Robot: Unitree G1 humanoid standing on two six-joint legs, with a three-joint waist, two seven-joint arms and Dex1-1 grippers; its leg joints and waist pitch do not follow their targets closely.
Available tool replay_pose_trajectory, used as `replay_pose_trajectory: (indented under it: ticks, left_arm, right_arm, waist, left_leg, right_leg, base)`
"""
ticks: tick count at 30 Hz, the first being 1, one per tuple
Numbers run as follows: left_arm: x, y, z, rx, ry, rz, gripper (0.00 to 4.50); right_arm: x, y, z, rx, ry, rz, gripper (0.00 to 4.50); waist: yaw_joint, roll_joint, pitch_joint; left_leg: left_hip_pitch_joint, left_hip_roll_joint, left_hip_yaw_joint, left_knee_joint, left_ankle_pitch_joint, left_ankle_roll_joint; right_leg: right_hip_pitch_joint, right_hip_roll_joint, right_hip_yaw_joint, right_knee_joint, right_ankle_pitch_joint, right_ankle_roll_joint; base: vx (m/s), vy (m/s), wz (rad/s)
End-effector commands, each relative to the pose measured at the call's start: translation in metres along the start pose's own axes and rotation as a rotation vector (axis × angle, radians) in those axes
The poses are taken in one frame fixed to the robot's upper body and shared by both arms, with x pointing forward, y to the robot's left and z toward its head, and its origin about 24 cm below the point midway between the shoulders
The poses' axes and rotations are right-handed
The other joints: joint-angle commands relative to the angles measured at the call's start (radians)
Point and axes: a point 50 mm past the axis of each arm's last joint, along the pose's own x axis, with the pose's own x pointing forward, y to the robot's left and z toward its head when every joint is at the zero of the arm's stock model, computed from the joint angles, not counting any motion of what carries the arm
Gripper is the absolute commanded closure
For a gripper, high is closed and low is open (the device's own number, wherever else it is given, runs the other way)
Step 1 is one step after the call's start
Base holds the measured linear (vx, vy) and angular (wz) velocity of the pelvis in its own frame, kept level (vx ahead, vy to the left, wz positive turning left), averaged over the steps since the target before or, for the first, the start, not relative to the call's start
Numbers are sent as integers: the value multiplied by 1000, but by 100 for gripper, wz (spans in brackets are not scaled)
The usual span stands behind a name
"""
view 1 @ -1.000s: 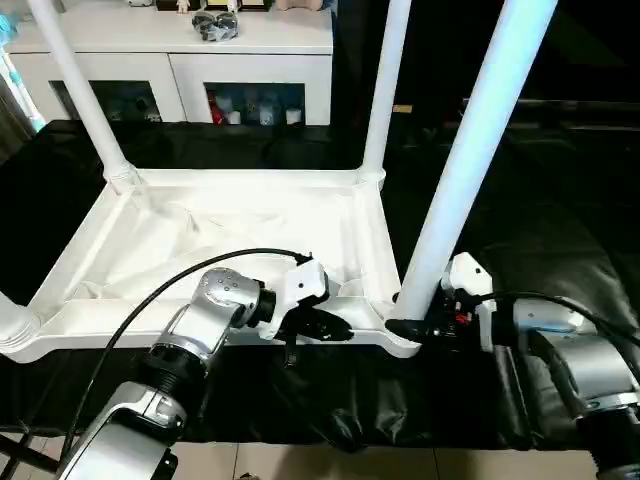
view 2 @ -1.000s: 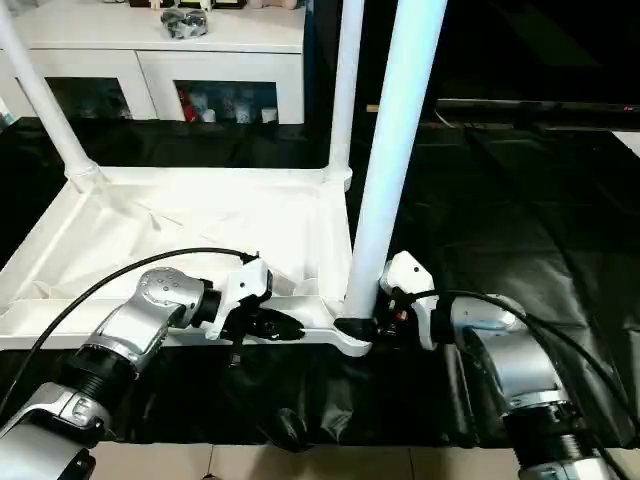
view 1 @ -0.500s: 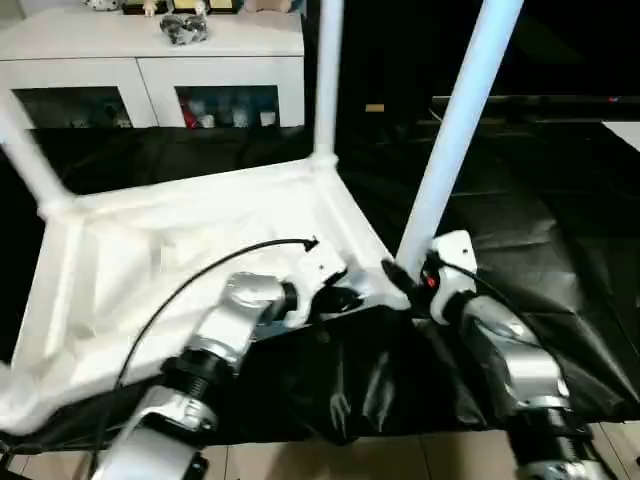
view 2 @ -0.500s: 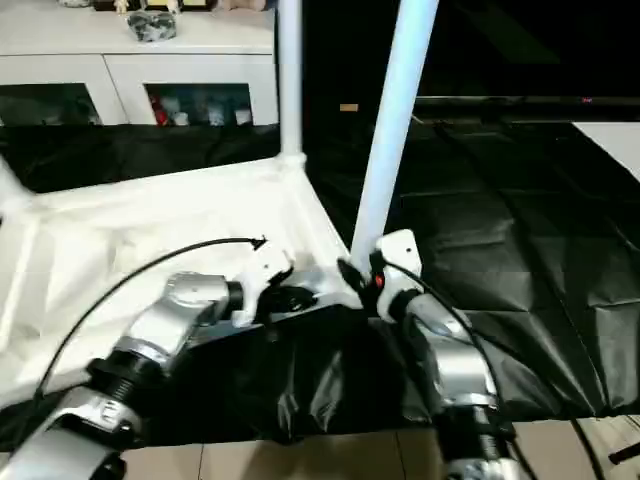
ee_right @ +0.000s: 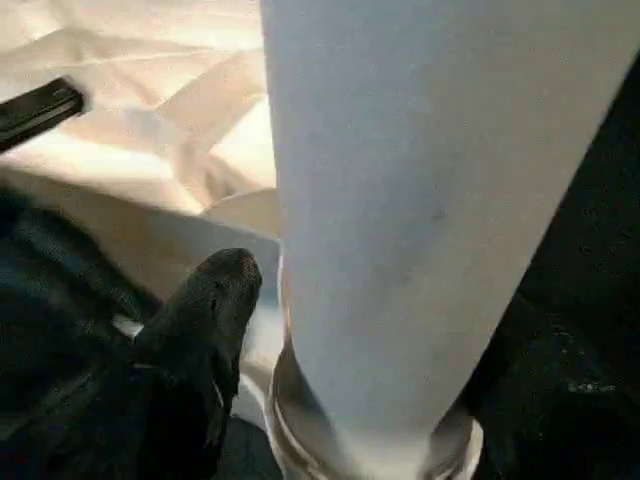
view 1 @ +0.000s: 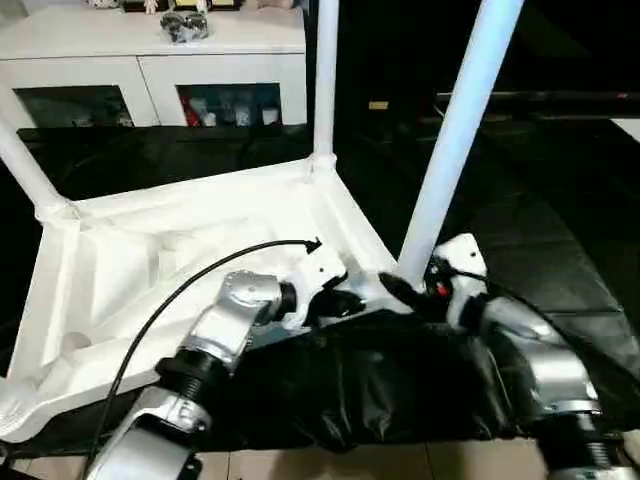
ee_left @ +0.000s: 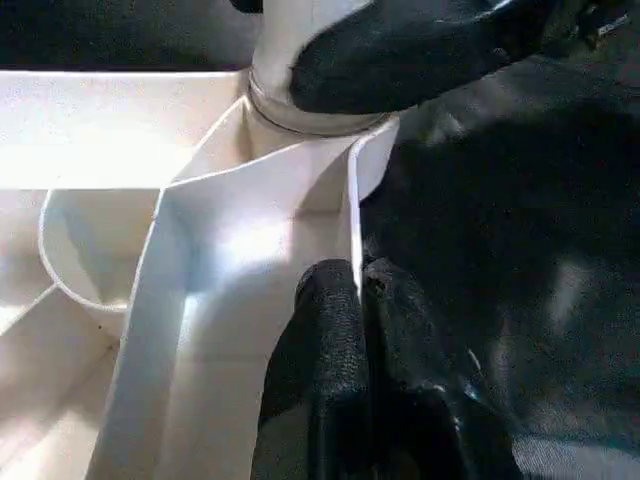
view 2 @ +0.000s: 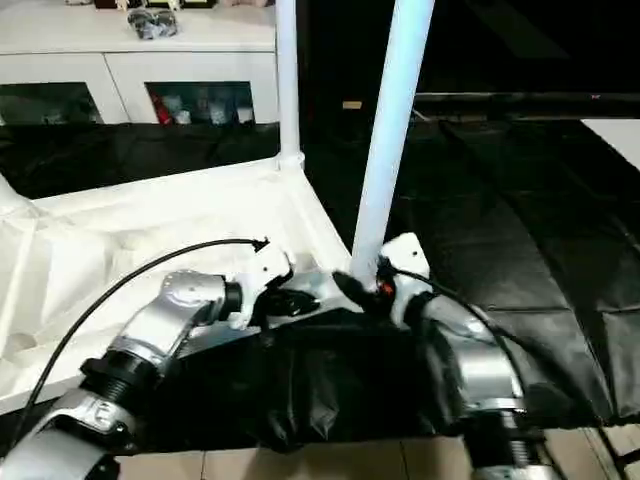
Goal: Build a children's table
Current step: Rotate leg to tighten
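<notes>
The children's table [view 1: 190,240] lies upside down on a black cloth [view 1: 560,250], its ribbed underside facing up and its legs rising out of the corner sockets. The left gripper [ee_left: 350,300] is clenched on the thin white side wall of the tabletop, one black finger [ee_left: 325,340] inside the wall and the other outside it, pressed against the cloth. Just beyond those jaws along the same wall is the near corner socket, where a leg [view 1: 455,140] stands upright; the wrist view shows its base ring seated in the socket. The right gripper [view 1: 408,292] is at the foot of that leg: one black finger [ee_right: 205,310] lies beside the base ring on the tabletop side, and a dark fingertip also shows across the leg in the left wrist view. Whether these jaws press on the leg or stand loose around it I cannot tell. A second leg [view 1: 325,80] stands in the corner farther from both grippers, and a third leg [view 1: 25,170] rises, slanting, from the far left corner. The cloth bunches up in folds directly below both grippers, along the near edge of the tabletop. A black cable [view 1: 200,280] loops over the left forearm, crossing in front of the tabletop. Behind the table, well apart from the grippers, stands a white cabinet [view 1: 150,60] with glass doors and small objects on top.
</notes>
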Motion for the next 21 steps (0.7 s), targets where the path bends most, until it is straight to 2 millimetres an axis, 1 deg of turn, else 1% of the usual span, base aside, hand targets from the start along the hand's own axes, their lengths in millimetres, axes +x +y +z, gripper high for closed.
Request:
replay_pose_trajectory:
  ticks: [1,2,3,4,5,6,7,8,9,11,12,14,15,16,17,18,19,20,21]
  left_arm:
    - [10,-7,25,81,-92,-54,450]
    - [8,-6,23,88,-86,-67,450]
    - [3,-6,19,100,-71,-112,450]
    - [2,-6,19,101,-69,-117,450]
    - [-1,-5,17,108,-61,-142,450]
    - [-5,-4,13,111,-45,-162,450]
    - [-6,-3,12,112,-38,-167,450]
    - [-8,-2,11,113,-34,-169,450]
    - [-9,-1,10,112,-30,-169,450]
    - [-11,0,9,113,-22,-166,450]
    - [-12,1,8,111,-20,-164,450]
    - [-13,2,8,110,-18,-162,450]
    - [-13,2,8,108,-18,-161,450]
    - [-13,2,8,108,-18,-162,450]
    - [-14,2,7,108,-17,-163,450]
    - [-14,2,7,109,-17,-164,450]
    - [-14,2,7,107,-18,-162,450]
    - [-15,2,6,106,-19,-161,450]
    - [-15,3,6,103,-19,-152,450]
  right_arm:
    - [21,43,-14,35,53,261,137]
    - [17,43,-14,23,63,304,137]
    - [9,42,-12,4,79,393,137]
    - [9,42,-12,2,81,401,137]
    - [5,41,-11,-6,89,449,137]
    - [0,41,-11,-16,109,509,162]
    - [-2,42,-11,-21,118,534,162]
    - [-3,42,-11,-23,123,548,162]
    - [-4,42,-11,-25,129,560,162]
    - [-5,43,-12,-29,139,581,187]
    - [-6,44,-13,-28,146,598,196]
    - [-8,45,-13,-30,158,619,200]
    - [-10,45,-14,-35,169,638,204]
    - [-10,46,-15,-35,173,648,219]
    - [-11,47,-15,-36,177,661,230]
    - [-11,48,-16,-38,182,669,236]
    - [-10,49,-18,-42,189,676,236]
    - [-10,49,-19,-45,193,680,243]
    - [-9,50,-20,-41,193,677,245]
  waist:
    - [6,-8,-56]
    - [6,-7,-56]
    - [7,-8,-56]
    - [8,-8,-56]
    - [7,-16,-52]
    - [10,-10,-51]
    - [11,-10,-51]
    - [13,-15,-47]
    - [16,-15,-46]
    - [22,-14,-46]
    - [28,-17,-45]
    - [33,-16,-45]
    - [34,-22,-40]
    - [35,-20,-40]
    - [37,-22,-43]
    - [37,-20,-42]
    - [37,-21,-43]
    - [39,-19,-44]
    - [38,-21,-44]
  left_leg:
    - [7,20,-12,-61,-288,41]
    - [6,21,-12,-62,-277,43]
    - [7,21,-12,-61,-280,45]
    - [7,21,-13,-61,-282,47]
    - [8,23,-10,-62,-293,54]
    - [8,23,-10,-62,-302,55]
    - [9,24,-10,-62,-309,55]
    - [9,25,-10,-63,-318,54]
    - [12,26,-9,-64,-324,49]
    - [15,27,-10,-64,-329,40]
    - [16,28,-10,-65,-332,36]
    - [20,29,-9,-66,-338,30]
    - [18,29,-9,-67,-340,32]
    - [16,29,-10,-67,-339,32]
    - [16,29,-11,-67,-330,33]
    - [13,29,-11,-68,-326,33]
    - [14,29,-11,-68,-324,33]
    - [14,28,-11,-67,-322,32]
    - [13,28,-11,-67,-321,32]
  right_leg:
    - [43,-45,34,-71,-262,-195]
    - [44,-45,33,-69,-248,-205]
    - [47,-43,32,-69,-249,-207]
    - [48,-43,32,-69,-251,-208]
    - [45,-42,33,-71,-257,-209]
    - [45,-43,32,-70,-275,-211]
    - [44,-44,32,-72,-289,-210]
    - [43,-44,32,-73,-320,-202]
    - [39,-46,33,-75,-348,-196]
    - [36,-48,34,-78,-370,-191]
    - [35,-48,35,-79,-378,-187]
    - [33,-48,37,-79,-375,-189]
    - [32,-48,37,-79,-380,-186]
    - [34,-49,37,-78,-386,-184]
    - [35,-51,37,-77,-387,-181]
    - [36,-51,37,-77,-388,-179]
    - [36,-51,36,-77,-387,-177]
    - [35,-52,37,-77,-386,-177]
    - [36,-51,36,-77,-386,-176]
  base:
    - [0,0,0]
    - [0,0,0]
    - [0,0,0]
    - [0,0,0]
    - [0,0,0]
    - [0,0,0]
    - [0,0,0]
    - [0,0,0]
    - [0,0,0]
    - [0,0,0]
    - [0,0,0]
    - [0,0,0]
    - [0,0,0]
    - [0,0,0]
    - [0,0,0]
    - [0,0,0]
    - [0,0,0]
    - [0,0,0]
    - [0,0,0]
